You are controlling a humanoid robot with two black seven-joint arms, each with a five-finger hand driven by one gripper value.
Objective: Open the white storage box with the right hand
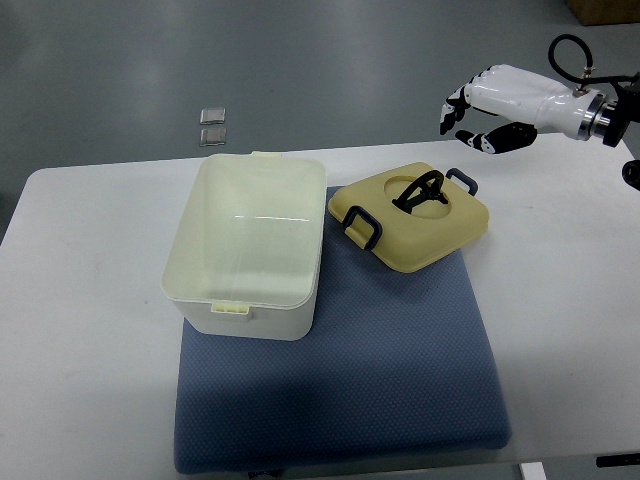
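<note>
White plastic, the storage box (248, 245) sits open at the left edge of a blue mat (390, 370), its inside bare as far as the view shows. Just beside it to the right, its yellow lid (410, 215) lies flat and handle-up on the mat, likely set there to clear the opening, so the task looks done. Farther right, the right hand (490, 108) hovers above the table's (560, 300) far edge, fingers loosely curled, holding nothing. Its arm is cut off by the frame; the left arm is unseen.

cream box (250, 245), pale yellow lid (412, 220), dotted blue mat (400, 370).
</note>
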